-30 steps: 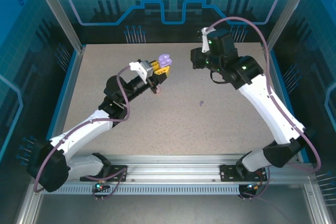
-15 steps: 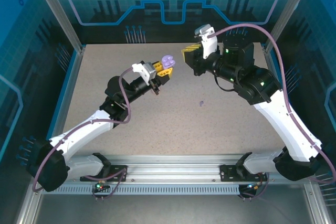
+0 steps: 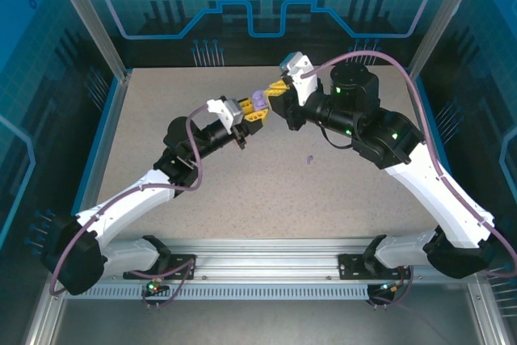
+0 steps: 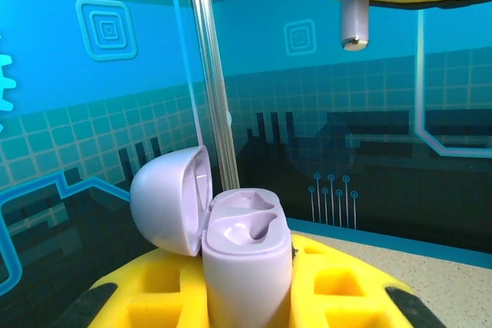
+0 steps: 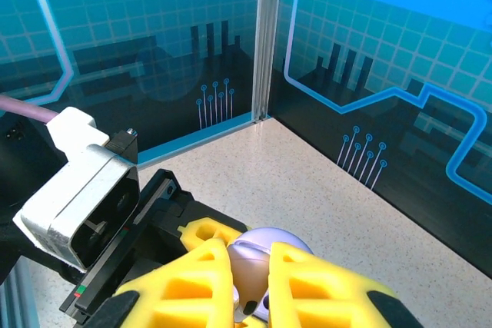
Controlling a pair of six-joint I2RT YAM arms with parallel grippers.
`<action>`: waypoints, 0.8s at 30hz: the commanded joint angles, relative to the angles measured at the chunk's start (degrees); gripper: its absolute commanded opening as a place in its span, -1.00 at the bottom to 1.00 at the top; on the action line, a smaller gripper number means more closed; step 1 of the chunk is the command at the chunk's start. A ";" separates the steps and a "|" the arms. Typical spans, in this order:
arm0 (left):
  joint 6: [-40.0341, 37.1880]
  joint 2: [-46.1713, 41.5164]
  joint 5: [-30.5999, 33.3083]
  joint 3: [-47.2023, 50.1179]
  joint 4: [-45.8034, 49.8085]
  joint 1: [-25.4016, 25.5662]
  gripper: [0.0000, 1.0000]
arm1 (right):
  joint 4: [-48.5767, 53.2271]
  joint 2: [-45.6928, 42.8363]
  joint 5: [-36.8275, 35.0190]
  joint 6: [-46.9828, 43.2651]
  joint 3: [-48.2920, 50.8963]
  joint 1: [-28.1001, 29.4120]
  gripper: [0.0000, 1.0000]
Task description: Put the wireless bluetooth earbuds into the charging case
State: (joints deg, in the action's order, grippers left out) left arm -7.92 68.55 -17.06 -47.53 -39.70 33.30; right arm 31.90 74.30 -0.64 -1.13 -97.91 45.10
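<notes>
1. left gripper [image 3: 253, 113], upper centre of the overhead view, is clamped tight on the charging case [image 4: 247, 255], its lid [image 4: 165, 209] swung open to the left.
2. right gripper [image 3: 277, 91], just beside it, is narrow, pinching a grey earbud [image 4: 354, 5], stem down, at the top of the left wrist view.
3. risk: the stem appears to hang right of the empty sockets [image 4: 242, 224]; lowering it misaligned could jam it on the case rim or knock the case askew.

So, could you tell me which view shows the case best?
Left wrist: the case stands open up close, both wells visible. Top external shows a small lilac speck; right wrist, its dome behind yellow fingers.
</notes>
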 commanded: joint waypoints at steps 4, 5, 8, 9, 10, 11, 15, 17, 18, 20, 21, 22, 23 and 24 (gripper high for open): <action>-1.11 -1.33 -1.49 -2.13 -0.29 0.96 -1.00 | -1.82 0.86 -2.01 -1.87 0.80 0.85 -0.74; -1.02 -1.33 -1.44 -2.23 -0.29 0.96 -1.00 | -1.84 1.02 -2.11 -1.95 0.96 0.85 -0.75; -1.10 -1.41 -1.40 -2.48 -0.22 1.09 -1.00 | -1.98 1.53 -2.24 -1.96 1.27 0.83 -0.75; -1.12 -1.48 -1.45 -2.62 -0.21 1.07 -1.00 | -2.10 1.69 -2.36 -2.06 1.38 0.83 -0.75; -1.13 -1.41 -1.40 -2.69 -0.20 1.12 -1.00 | -2.11 1.72 -2.51 -2.04 1.47 0.84 -0.76; -1.20 -1.55 -1.40 -2.78 -0.03 1.15 -1.00 | -2.11 1.77 -2.60 -2.21 1.51 0.84 -0.76; -1.37 -1.75 -1.31 -2.88 0.04 1.17 -1.00 | -1.88 1.81 -2.51 -1.96 1.89 0.78 -0.77; -1.48 -1.91 -1.31 -2.92 0.19 1.19 -1.00 | -1.88 1.72 -2.57 -1.84 2.28 0.54 -0.77; -1.47 -1.92 -1.33 -2.97 0.29 1.17 -1.00 | -1.97 1.73 -2.52 -1.69 2.39 0.56 -0.77; -1.56 -1.97 -1.27 -2.83 0.34 1.17 -1.00 | -2.06 1.55 -2.22 -1.40 2.89 0.43 -0.78; -1.57 -2.10 -1.23 -2.84 0.33 1.18 -1.00 | -2.00 1.48 -2.25 -1.27 2.98 0.43 -0.78; -1.48 -2.10 -1.22 -2.90 0.33 1.18 -1.00 | -1.91 1.55 -2.21 -1.25 2.99 0.34 -0.77; -1.53 -2.19 -1.22 -2.83 0.41 1.19 -1.00 | -1.79 1.53 -2.03 -1.20 3.03 0.29 -0.78; -1.52 -2.17 -1.27 -2.89 0.42 1.16 -1.00 | -1.84 1.48 -1.92 -1.08 3.06 0.20 -0.78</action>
State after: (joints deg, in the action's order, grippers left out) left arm -8.01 67.85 -17.45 -48.47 -38.74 34.04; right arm 31.38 75.99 -2.55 -2.61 -95.11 45.10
